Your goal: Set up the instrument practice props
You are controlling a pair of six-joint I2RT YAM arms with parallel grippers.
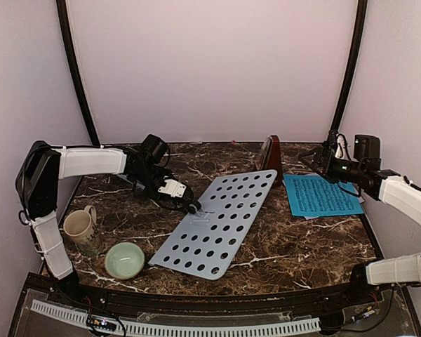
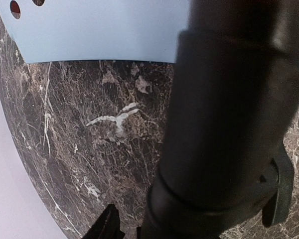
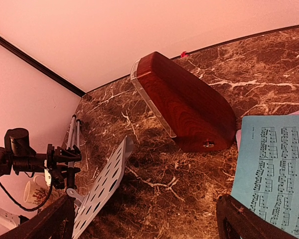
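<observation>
Nearest me on the left sit a pale green bowl (image 1: 124, 260) and a beige mug (image 1: 79, 226). The music stand's pale blue perforated desk (image 1: 217, 221) stretches diagonally across the middle of the marble table (image 1: 302, 246). My left pincer (image 1: 187, 205) is at its left edge; I cannot tell whether it is pinching anything. To the right lies the blue sheet-music page (image 1: 321, 195). My right pincer (image 1: 316, 163) hangs spread wide and empty over its far corner. Farthest back stands the dark-red metronome (image 1: 271, 156).
</observation>
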